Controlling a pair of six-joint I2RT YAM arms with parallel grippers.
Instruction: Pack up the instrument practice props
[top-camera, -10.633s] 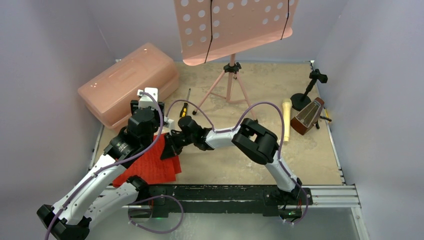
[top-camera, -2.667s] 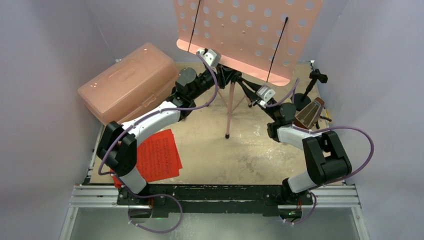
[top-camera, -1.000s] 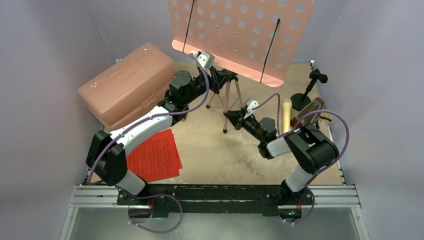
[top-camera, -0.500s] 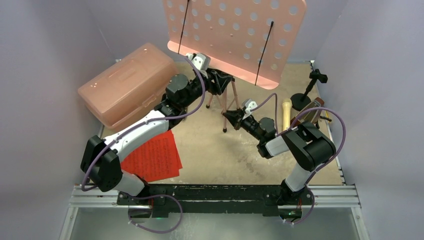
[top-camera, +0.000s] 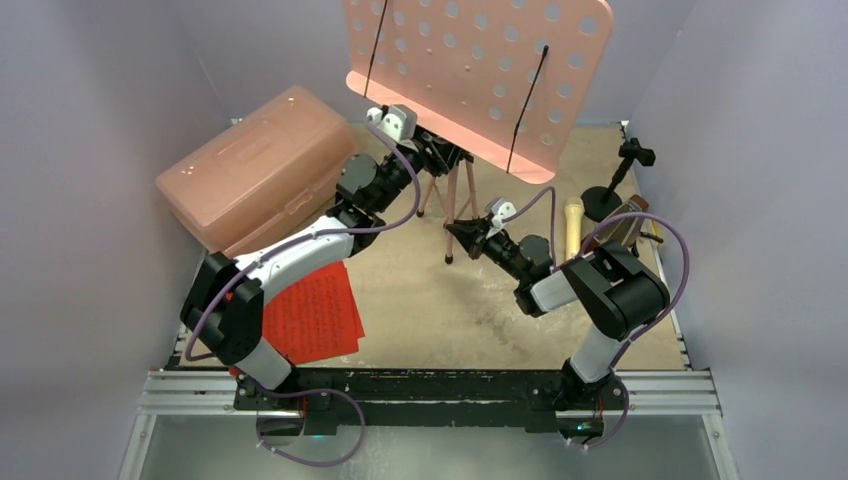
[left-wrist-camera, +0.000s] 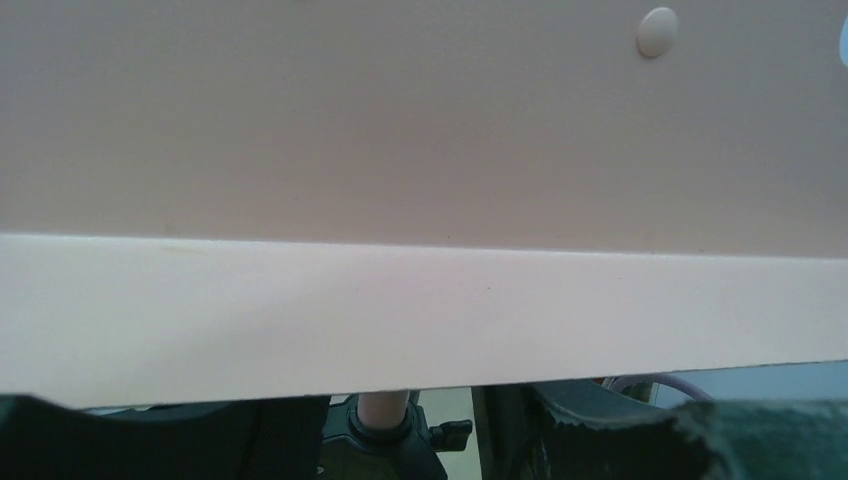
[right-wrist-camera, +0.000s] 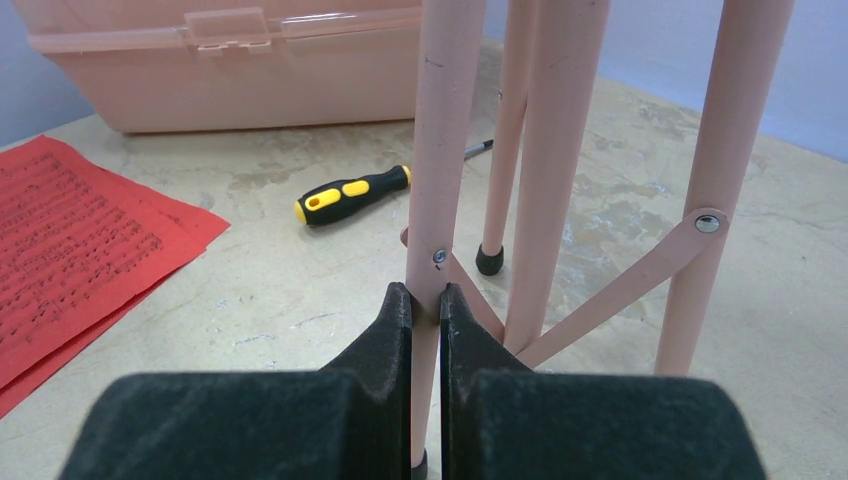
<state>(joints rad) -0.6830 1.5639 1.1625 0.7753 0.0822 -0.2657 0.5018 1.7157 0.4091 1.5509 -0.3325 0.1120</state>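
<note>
One music stand (top-camera: 480, 70), one microphone (top-camera: 573, 226)

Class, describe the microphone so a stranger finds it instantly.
Start at the big pink music stand at the back. Right of its tripod legs, the microphone lies flat. It is a cream stick, unlike the brown metronome and small black stand beside it.
</note>
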